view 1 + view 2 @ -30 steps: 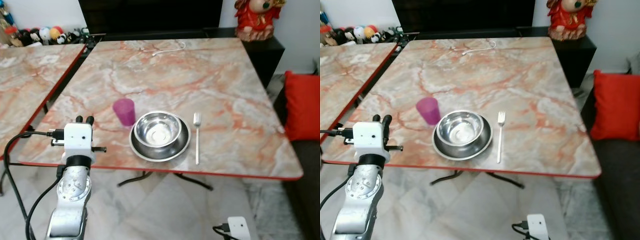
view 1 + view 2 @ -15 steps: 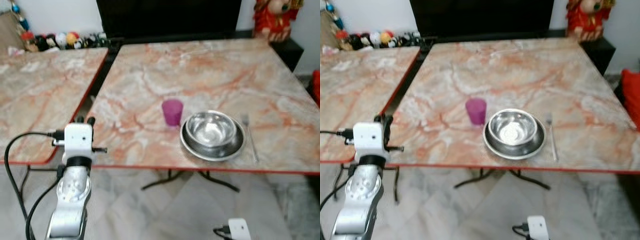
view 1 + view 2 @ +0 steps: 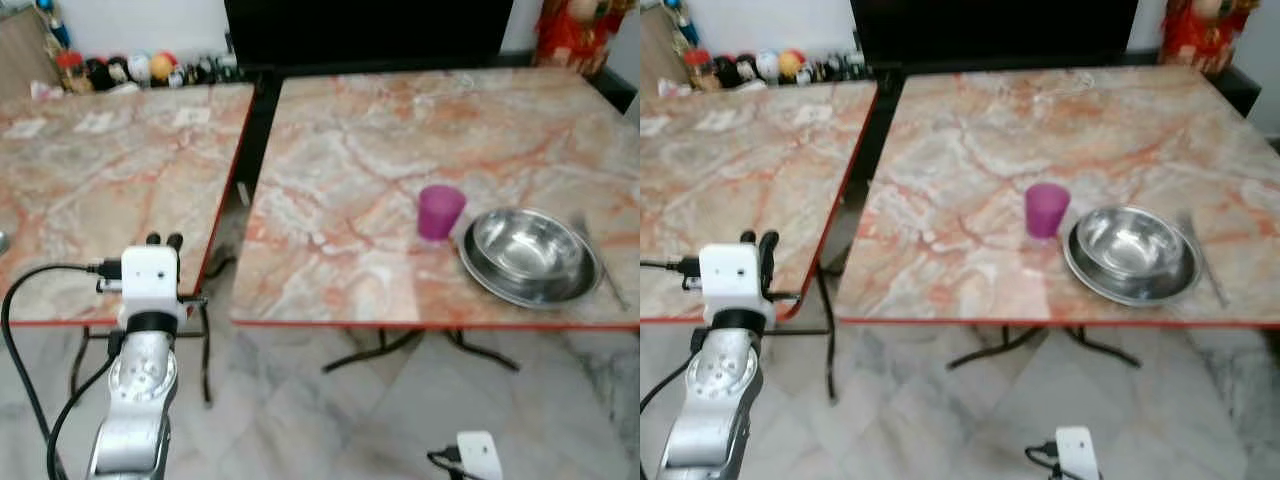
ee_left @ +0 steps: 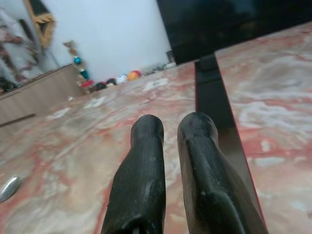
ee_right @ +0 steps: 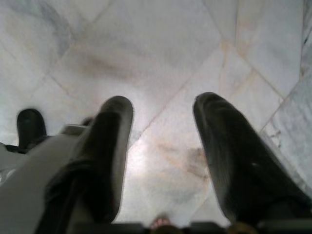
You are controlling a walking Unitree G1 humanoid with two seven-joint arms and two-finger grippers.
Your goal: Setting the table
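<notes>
Fingers of the left gripper (image 4: 168, 146) stood nearly closed and empty, raised at lower left of the head view before the left marble-patterned desk with red edging (image 3: 90, 190). Fingers of the right gripper (image 5: 163, 146) stood spread apart, holding nothing, hanging over the pale tiled floor (image 5: 161, 44).

Place setting: on the right marble-patterned desk with red edging (image 3: 380, 180), at right of frame. Items: small purple plastic cup (image 3: 440, 211); round stainless-steel bowl (image 3: 527, 250) nested in a shallow steel plate (image 3: 495, 287), just beside the cup; slim metal fork (image 3: 600, 262), blurred, at the plate's far right, long axis running from the near edge toward the back.

Relation for the coming move: the setting lay to the right of the left fingers and well apart from them, across the dark gap between desks. A small metal piece, possibly a spoon (image 4: 9, 187), lay on the left desk; by my judgement the left arm was nearer to it.

Writing: none legible.
</notes>
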